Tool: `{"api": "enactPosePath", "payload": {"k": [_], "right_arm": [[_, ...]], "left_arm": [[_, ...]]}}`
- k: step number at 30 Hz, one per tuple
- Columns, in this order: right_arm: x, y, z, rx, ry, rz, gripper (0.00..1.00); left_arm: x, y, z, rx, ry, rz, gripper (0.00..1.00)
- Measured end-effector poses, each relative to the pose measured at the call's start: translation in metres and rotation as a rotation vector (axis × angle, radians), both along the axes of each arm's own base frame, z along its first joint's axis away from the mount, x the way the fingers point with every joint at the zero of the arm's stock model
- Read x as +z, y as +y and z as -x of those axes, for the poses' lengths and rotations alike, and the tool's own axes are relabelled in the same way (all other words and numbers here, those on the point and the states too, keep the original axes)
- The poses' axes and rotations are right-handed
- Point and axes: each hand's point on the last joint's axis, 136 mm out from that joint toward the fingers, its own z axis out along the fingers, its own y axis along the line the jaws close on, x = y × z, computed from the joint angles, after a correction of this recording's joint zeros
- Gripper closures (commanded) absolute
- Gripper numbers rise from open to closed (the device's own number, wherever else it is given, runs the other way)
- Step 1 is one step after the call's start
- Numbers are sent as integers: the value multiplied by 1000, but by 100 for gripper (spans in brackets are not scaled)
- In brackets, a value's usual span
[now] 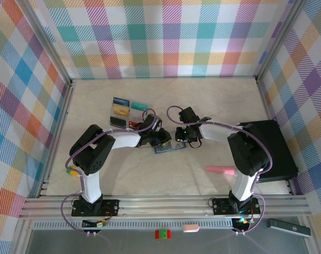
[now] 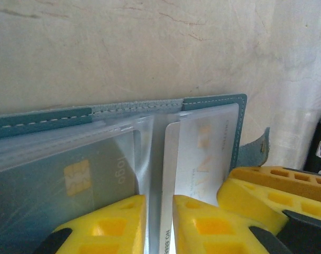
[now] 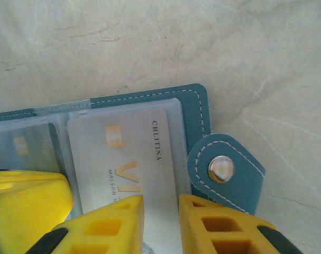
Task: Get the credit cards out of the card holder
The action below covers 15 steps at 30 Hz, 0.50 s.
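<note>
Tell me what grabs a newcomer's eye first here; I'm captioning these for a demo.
The open teal card holder sits at the centre of the top view, with the left gripper and right gripper crowding it. Close up, a white card sits in a clear sleeve beside the snap tab. Loose cards lie clustered beyond it, leftward.

Teal card holder [image 1: 170,147] lies open — a white card [image 3: 123,159] in its sleeve, other credit cards [image 1: 127,108] nearby.
</note>
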Motion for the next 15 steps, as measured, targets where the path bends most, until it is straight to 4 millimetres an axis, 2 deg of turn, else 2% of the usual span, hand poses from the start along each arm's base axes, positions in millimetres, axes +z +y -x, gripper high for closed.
{"api": "enactPosePath", "payload": {"k": [13, 15], "right_arm": [[-5, 3, 3, -1, 29, -15, 78], [-5, 3, 3, -3, 31, -18, 78]], "left_arm": [[1, -2, 2, -27, -5, 4, 80], [1, -3, 3, -36, -7, 5, 82]]}}
